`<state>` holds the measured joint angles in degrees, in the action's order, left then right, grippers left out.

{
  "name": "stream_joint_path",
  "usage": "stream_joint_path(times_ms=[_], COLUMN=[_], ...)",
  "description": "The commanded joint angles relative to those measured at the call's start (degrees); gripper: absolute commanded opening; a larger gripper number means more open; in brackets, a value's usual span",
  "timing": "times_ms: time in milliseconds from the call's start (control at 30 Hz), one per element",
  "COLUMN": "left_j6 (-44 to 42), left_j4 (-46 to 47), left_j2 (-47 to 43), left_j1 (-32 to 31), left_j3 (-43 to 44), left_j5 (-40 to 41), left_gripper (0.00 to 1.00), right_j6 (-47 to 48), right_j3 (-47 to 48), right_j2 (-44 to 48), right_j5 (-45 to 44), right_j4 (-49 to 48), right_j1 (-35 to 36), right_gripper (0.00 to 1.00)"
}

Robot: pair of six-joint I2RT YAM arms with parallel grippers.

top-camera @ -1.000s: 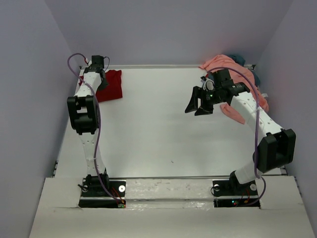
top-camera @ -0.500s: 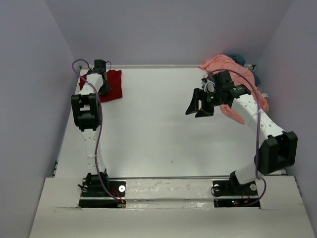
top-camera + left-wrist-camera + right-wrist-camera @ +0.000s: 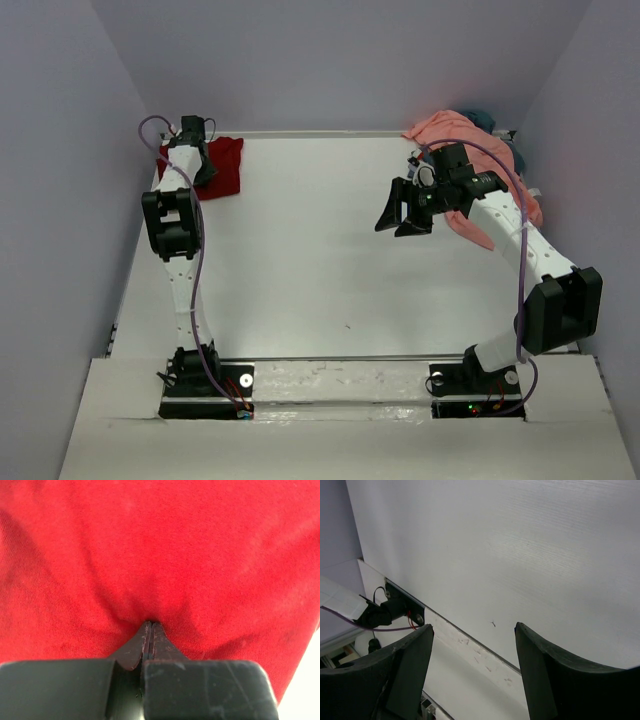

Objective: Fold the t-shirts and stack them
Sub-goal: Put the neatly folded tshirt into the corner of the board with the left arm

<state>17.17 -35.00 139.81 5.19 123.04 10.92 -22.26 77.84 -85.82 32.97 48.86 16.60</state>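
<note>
While the left pincer [image 3: 151,624] pinches the one red t-shirt [image 3: 160,545], the right pincer [image 3: 473,630] gapes empty.

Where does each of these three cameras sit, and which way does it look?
Top external: fixed above and behind the robot, looking down on the white table; the left arm and right arm show whole, bases nearest.
Left wrist: on the left arm, looking along the shut left gripper, its tips against the dark red cloth t-shirt.
Right wrist: on the right arm, looking through the open right gripper across bare table to an arm base.
Shared: top and left wrist both show that t-shirt under the left gripper.
</note>
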Motion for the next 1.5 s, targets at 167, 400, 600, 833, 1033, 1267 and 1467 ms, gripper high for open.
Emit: stream_joint_path(times_ms=[167,400,600,833,1033,1267,1467], left_j6=[-2.75,-3.81,-4.51,-4.16,-4.25,-3.81,-3.98], left_j4=[-2.62,-1.82,-0.15,1.16,2.39,1.96,3.54], left_j2=[3.28,4.16,4.95,6.35,7.15,4.87,-6.1], left_j1=[3.33,3.95,3.86,3.86,3.86,3.86,3.77], left_j3=[4.48,6.94,7.91,8.62,9.23,9.32,3.87], left_j5=[2.18,1.83,-0.1,-2.65,-3.18,-7.84,-5.47], left_gripper=[0.0,0.0,0.0,0.0,0.0,0.0,0.12], right_j6=[0.29,0.29,0.29,0.29,0.64,0.47,0.2], right_j3=[1.17,1.17,1.43,1.26,1.35,1.35,1.08], right_j2=[0.57,0.39,0.48,0.74,1.01,0.57,-0.13], right_j5=[-0.01,-0.01,-0.1,-0.28,-0.54,-0.45,0.16], right_j4=[-1.84,-1.75,-1.75,-1.75,-1.22,-1.31,-2.45], right_j1=[0.63,0.63,0.63,0.63,0.63,0.63,0.63], right_gripper=[0.72,0.72,0.72,0.72,0.72,0.72,0.72])
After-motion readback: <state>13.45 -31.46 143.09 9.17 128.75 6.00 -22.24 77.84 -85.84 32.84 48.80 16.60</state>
